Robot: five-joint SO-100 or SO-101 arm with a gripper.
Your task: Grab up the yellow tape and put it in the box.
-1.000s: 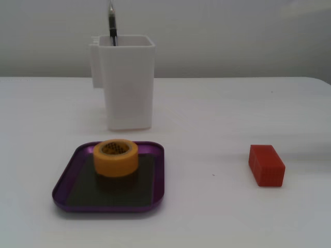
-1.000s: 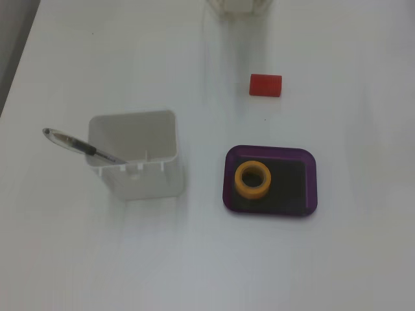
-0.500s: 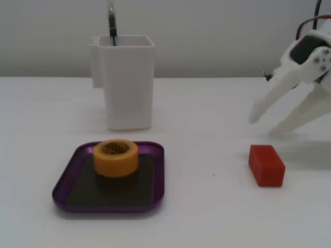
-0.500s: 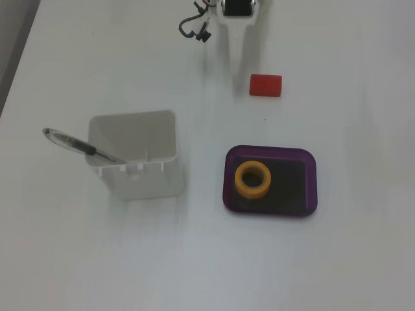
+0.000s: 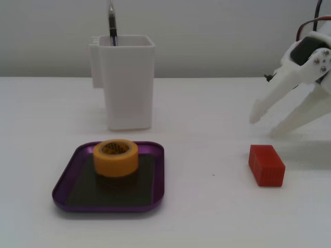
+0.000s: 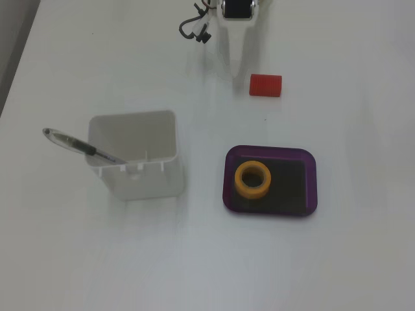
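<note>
The yellow tape [image 5: 116,161] lies flat inside the box [image 5: 61,192], a shallow purple tray, toward the middle of its rear part. The overhead fixed view shows the tape [image 6: 239,181] in the left half of the box [image 6: 313,176]. My gripper [image 5: 265,126] is at the right of the table, well away from the tray. Its white fingers are spread apart and hold nothing, tips just above the table. In the overhead fixed view the gripper [image 6: 237,61] reaches down from the top edge, pale against the white table.
A red rectangular block [image 5: 266,165] lies just in front of the gripper; it also shows in the overhead fixed view [image 6: 266,85]. A tall white plastic container [image 5: 126,82] with a pen [image 5: 111,23] stands behind the tray. A cable [image 6: 193,29] runs by the gripper's wrist.
</note>
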